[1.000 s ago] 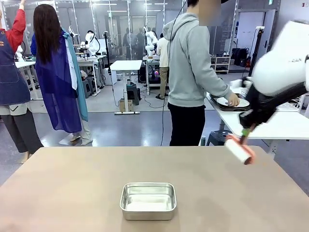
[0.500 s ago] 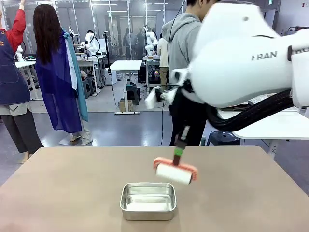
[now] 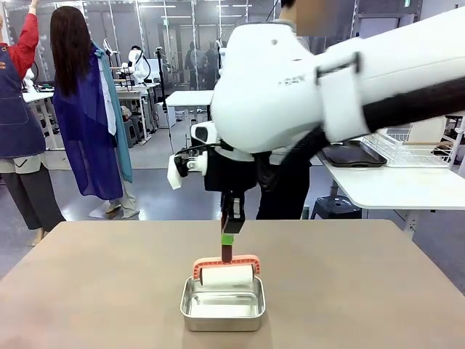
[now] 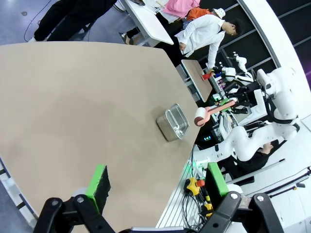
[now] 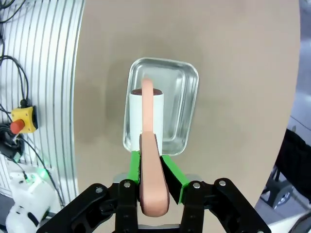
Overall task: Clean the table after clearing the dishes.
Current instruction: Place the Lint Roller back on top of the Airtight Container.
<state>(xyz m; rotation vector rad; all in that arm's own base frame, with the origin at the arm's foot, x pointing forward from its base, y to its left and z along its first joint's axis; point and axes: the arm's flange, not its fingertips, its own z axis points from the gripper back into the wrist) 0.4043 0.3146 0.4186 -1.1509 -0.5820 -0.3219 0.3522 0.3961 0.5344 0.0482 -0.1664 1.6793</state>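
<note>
My right gripper (image 3: pixel 230 220) reaches across the middle of the taupe table (image 3: pixel 363 291) and points down. It is shut on the salmon handle of a cleaning roller (image 3: pixel 227 275) with a white roll. The roller hangs over the near half of a small steel pan (image 3: pixel 222 304); I cannot tell whether it touches the pan. In the right wrist view, the green pads (image 5: pixel 134 166) of the right gripper (image 5: pixel 154 167) clamp the handle, with the roller (image 5: pixel 146 109) over the pan (image 5: pixel 184 111). My left gripper (image 4: pixel 156 180) stands open off the table's edge. The dishes are out of view.
A dark tray (image 3: pixel 354 154) and a wire rack (image 3: pixel 407 149) sit on a white side table (image 3: pixel 392 189) at the right. A person's dark trousers (image 3: pixel 283 198) show behind my right arm. More people stand far left beyond the table.
My right arm has swung from the right side to the middle, carrying the roller over the steel pan. The person at the side table is now mostly hidden behind the arm.
</note>
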